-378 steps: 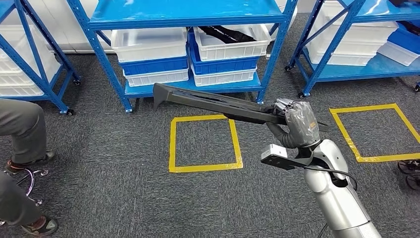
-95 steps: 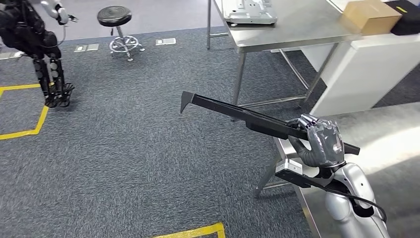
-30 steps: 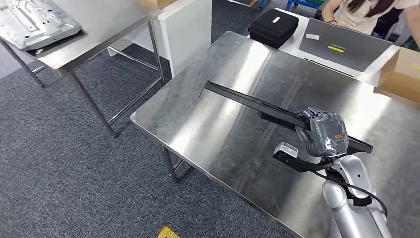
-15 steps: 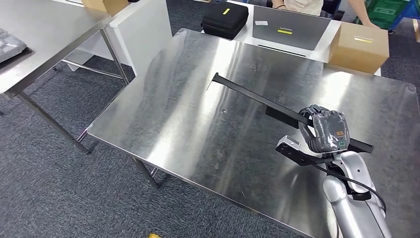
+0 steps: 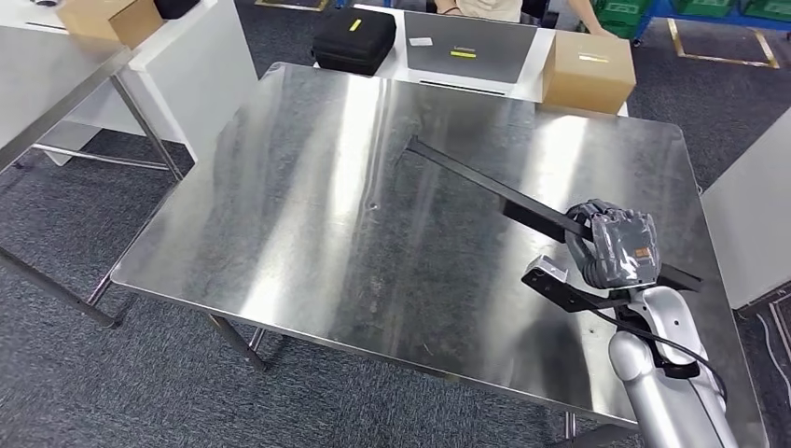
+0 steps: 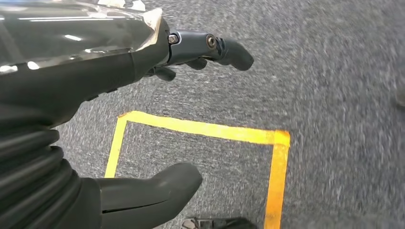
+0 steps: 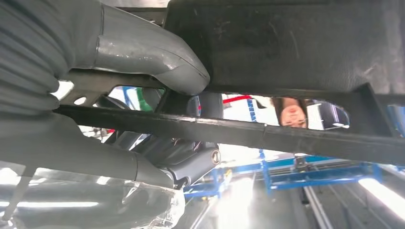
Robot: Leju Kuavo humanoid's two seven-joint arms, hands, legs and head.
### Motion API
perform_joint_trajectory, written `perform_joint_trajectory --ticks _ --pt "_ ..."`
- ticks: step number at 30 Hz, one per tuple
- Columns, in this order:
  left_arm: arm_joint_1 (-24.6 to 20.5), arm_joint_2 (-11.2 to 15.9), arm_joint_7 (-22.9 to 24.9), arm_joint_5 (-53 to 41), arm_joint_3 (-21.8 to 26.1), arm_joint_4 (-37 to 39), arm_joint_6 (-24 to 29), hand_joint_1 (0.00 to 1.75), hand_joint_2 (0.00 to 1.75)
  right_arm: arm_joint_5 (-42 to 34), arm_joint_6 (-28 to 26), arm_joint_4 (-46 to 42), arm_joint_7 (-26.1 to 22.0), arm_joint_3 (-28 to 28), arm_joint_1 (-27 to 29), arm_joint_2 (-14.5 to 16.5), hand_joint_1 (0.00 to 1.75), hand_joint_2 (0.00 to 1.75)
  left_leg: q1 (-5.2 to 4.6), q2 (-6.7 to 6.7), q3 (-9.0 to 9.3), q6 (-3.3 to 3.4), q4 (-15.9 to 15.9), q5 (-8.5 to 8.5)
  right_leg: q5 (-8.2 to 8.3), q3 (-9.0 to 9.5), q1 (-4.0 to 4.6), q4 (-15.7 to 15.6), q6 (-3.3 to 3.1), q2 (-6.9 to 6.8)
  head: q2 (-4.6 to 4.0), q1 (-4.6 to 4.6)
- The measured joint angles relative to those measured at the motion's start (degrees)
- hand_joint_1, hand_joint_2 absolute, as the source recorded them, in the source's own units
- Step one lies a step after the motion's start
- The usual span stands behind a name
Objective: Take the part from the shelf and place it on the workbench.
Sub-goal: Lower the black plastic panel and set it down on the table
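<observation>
Gripping the long black part near its nearer end, the right hand has its fingers wrapped around the bar and holds it above the steel bench. In the right wrist view the thick grey thumb lies against the part's dark body. The bar slants away across the bench, its hooked far tip over the middle of the top. The left hand hangs over grey carpet marked with yellow tape, fingers apart and holding nothing. Beyond the bench's far edge sit a black case, a grey laptop and a cardboard box.
</observation>
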Motion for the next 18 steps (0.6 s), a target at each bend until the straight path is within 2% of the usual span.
perform_joint_trajectory --ticks 1,2,3,4,5,6,7,9,10,12,14,15,16,17,18 --pt "0.0 -0.1 0.0 0.0 0.0 0.0 0.0 0.0 1.75 0.0 0.0 0.2 0.0 0.0 0.0 0.0 1.75 1.75 0.11 0.8 -0.11 -0.2 0.1 -0.05 -0.62 -0.81 -0.4 2.0 0.55 -0.25 0.0 0.07" --pt "0.0 -0.3 0.0 0.0 0.0 0.0 0.0 0.0 1.75 0.0 0.0 0.3 0.0 0.0 0.1 0.0 1.75 1.75 0.28 1.57 -0.22 -0.53 0.3 -0.16 -0.37 -0.46 -0.81 1.9 1.33 -0.55 0.0 0.1" --pt "0.0 -0.4 0.0 0.1 0.0 0.0 0.0 0.0 1.75 0.1 0.0 0.4 -0.1 0.0 0.0 0.0 1.75 1.75 0.55 2.34 -0.31 -0.98 0.6 -0.38 0.72 1.2 -1.21 -0.7 2.27 -1.08 0.0 0.16" --pt "0.0 -0.5 0.0 0.1 0.0 0.0 0.0 0.0 1.75 0.1 0.0 0.5 -0.1 0.0 0.0 0.0 1.75 1.75 0.76 3.04 -0.42 -1.59 1.2 -0.74 1.99 3.62 -1.56 -5.0 3.15 -2.16 0.0 0.25" --pt "0.0 -0.4 0.0 0.1 0.0 0.0 0.0 0.0 1.75 0.0 0.0 0.5 -0.1 0.0 -0.1 0.1 1.75 1.75 0.79 3.65 -0.58 -2.25 1.8 -1.16 2.94 5.75 -1.61 -8.4 3.67 -3.36 0.0 0.41" --pt "0.0 -0.4 0.0 0.1 0.0 0.0 0.1 0.0 1.75 0.0 0.0 0.6 -0.1 0.0 -0.3 0.1 1.75 1.75 0.75 4.18 -0.72 -2.88 2.5 -1.6 3.53 7.13 -1.53 -10.8 3.66 -4.12 0.0 0.57" --pt "0.0 -0.4 0.0 0.1 0.0 -0.1 0.1 0.0 1.75 0.0 0.0 0.7 -0.1 0.0 -0.3 0.1 1.75 1.75 0.6 4.66 -0.81 -3.36 3.0 -1.93 3.61 7.57 -1.39 -11.7 3.23 -4.48 0.0 0.55" --pt "0.0 -0.4 -0.1 0.1 0.0 -0.1 0.2 0.0 1.75 0.1 0.0 0.9 -0.2 0.1 -0.3 0.1 1.75 1.75 0.63 5.62 -0.77 -3.78 3.4 -2.21 3.61 7.18 -1.22 -11.4 1.98 -3.34 0.0 0.26" --pt "-0.1 -0.5 -0.1 0.1 0.0 -0.1 0.2 0.0 1.75 0.1 0.0 0.9 -0.3 0.1 -0.3 0.1 1.75 1.75 0.89 5.49 -0.76 -3.97 3.5 -2.45 3.68 7.09 -1.36 -11.3 1.46 -2.74 0.0 0.04" --pt "-0.1 -0.5 -0.1 0.1 0.1 -0.1 0.2 0.0 1.75 0.3 0.0 1.0 -0.4 0.1 -0.4 0.0 1.75 1.75 1.46 2.92 -1.65 -4.38 5.9 -4.56 3.94 6.96 -1.51 -11.3 0.57 -1.56 0.0 -0.11" --pt "0.0 -0.5 -0.1 0.1 0.1 0.0 0.2 0.0 1.75 0.4 0.0 1.0 -0.5 0.1 -0.6 0.0 1.75 1.75 1.61 -0.32 -4.77 -4.6 13.0 -8.77 4.22 6.66 -1.33 -11.4 -0.08 -0.35 0.0 -0.38" --pt "0.1 -0.5 -0.1 0.1 0.1 0.0 0.2 0.0 1.75 0.4 0.1 1.0 -0.5 0.1 -0.6 0.1 1.75 1.75 1.56 -0.93 -6.74 -4.54 17.1 -10.56 4.34 6.47 -1.11 -11.4 -0.32 0.34 0.0 -0.5" --pt "0.1 -0.5 -0.1 0.1 0.1 0.0 0.2 0.0 1.75 0.5 0.1 1.0 -0.5 0.2 -0.6 0.1 1.75 1.75 1.54 -1.14 -8.2 -4.36 19.9 -11.39 4.47 6.3 -0.88 -11.4 -0.52 1.06 0.0 -0.6" --pt "0.1 -0.5 -0.1 0.1 0.1 0.0 0.2 0.0 1.75 0.6 0.0 1.0 -0.5 0.2 -0.5 0.1 1.75 1.75 1.49 -1.22 -8.68 -4.03 20.6 -11.0 4.59 6.18 -0.63 -11.3 -0.7 1.7 0.0 -0.61" --pt "0.1 -0.5 -0.1 0.1 0.1 0.0 0.2 0.0 1.75 0.9 0.0 1.1 -0.5 0.2 -0.5 0.2 1.75 1.75 1.37 -1.32 -8.0 -3.56 19.0 -9.52 4.7 6.14 -0.4 -11.3 -0.83 2.25 0.0 -0.62"
